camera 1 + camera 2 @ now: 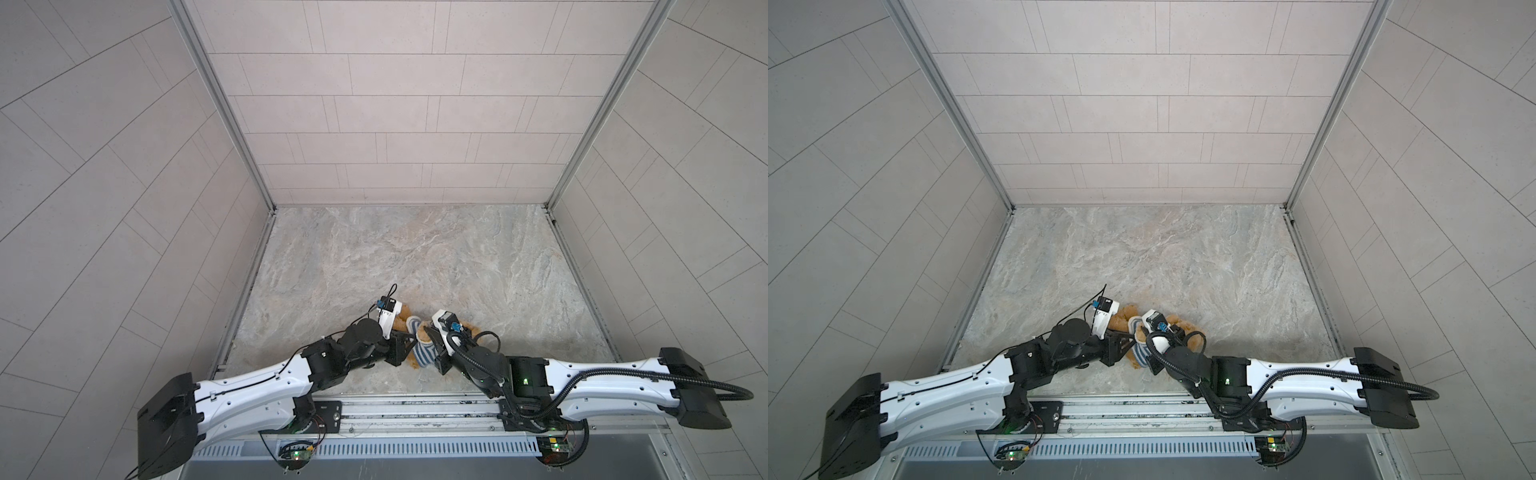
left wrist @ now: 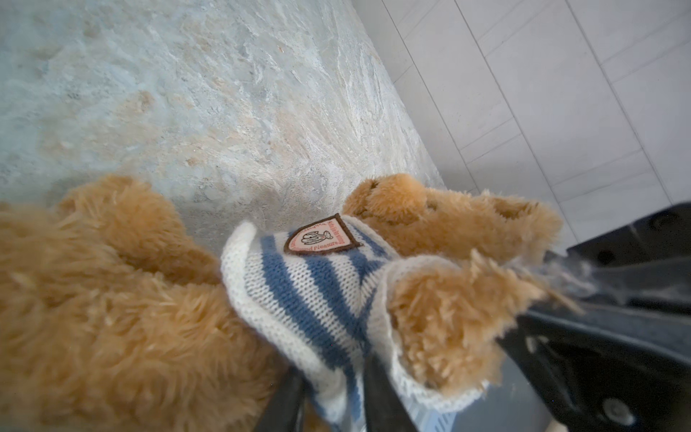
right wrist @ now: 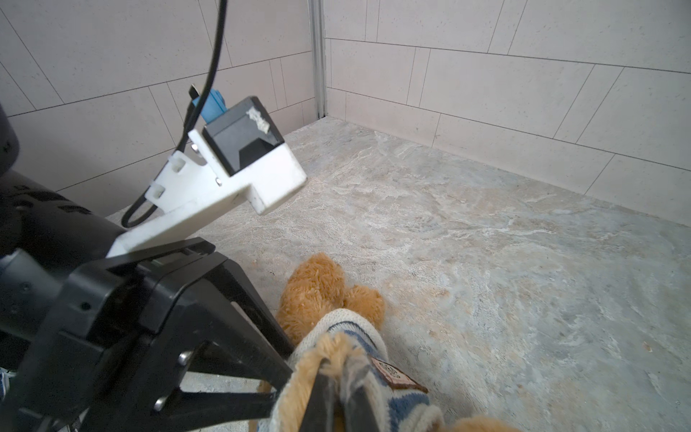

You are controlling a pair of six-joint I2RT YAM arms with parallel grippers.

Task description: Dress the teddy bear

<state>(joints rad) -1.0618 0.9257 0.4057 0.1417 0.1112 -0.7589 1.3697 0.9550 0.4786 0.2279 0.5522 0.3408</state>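
Evidently the marbled grey stone-look worktop (image 1: pixel 415 257) carries the fluffy golden-brown plush teddy bear (image 2: pixel 112 299) near its front edge, lying between both arms with the blue-and-white striped knitted shirt (image 2: pixel 310 291) partly pulled on. The left hand (image 2: pixel 332 374) has its fingers pinched on the shirt's hem, seemingly to hold the knit taut, while the right hand (image 3: pixel 338 370) is fully closed on the fur of a paw poking from the sleeve, probably to draw it through. A small shield-shaped badge (image 2: pixel 321 235) on the shirt faces up.
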